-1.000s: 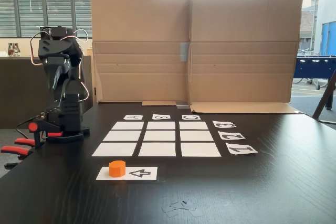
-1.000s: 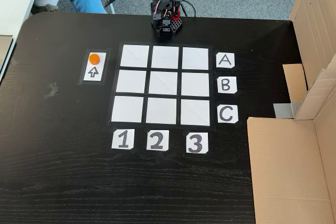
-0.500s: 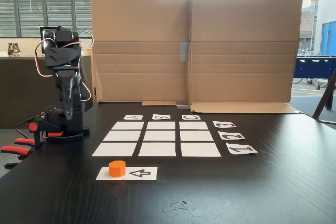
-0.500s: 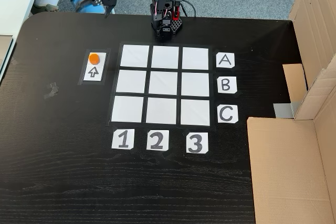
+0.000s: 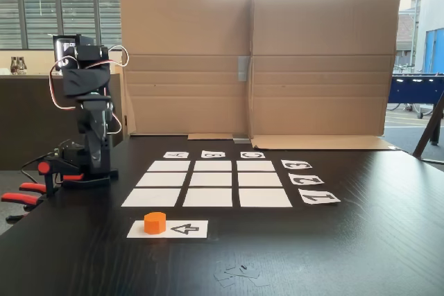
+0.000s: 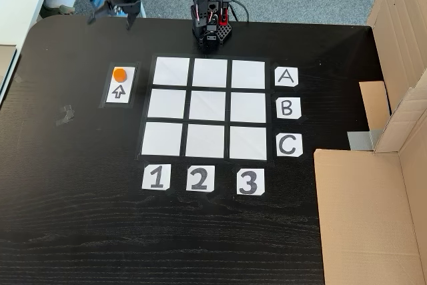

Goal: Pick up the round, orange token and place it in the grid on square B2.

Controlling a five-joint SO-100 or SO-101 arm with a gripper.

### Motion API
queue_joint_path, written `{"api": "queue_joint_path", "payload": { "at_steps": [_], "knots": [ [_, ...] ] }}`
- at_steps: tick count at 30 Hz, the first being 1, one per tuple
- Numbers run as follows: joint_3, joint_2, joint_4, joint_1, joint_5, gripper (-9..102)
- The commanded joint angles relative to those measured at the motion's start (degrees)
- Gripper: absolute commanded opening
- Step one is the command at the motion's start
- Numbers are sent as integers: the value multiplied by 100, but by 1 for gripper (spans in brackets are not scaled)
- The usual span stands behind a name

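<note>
Still token (image 6: 119,74) on arrow card (image 6: 120,85)

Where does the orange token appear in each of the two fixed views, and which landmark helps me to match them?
Low fixed view: the token sits in the lower left, on the left end of the arrow card, in front of the grid.
High fixed view: the token sits in the upper left, on the arrow card, left of the grid.
Shared landmark: the arrow card.

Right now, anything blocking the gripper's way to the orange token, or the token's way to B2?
Nothing visible. The gripper hangs open near the table's far edge; only bare tabletop lies between it and the token on its arrow card. Blank grid squares separate the token from square B2.
</note>
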Motion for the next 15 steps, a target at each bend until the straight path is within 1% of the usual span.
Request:
{"api": "queue_joint_path", "payload": {
  "at_steps": [1,15],
  "knots": [
    [-404,-299,26,-88,-70,60],
    [-1670,-1907,35,-510,-483,61]
  ]
}}
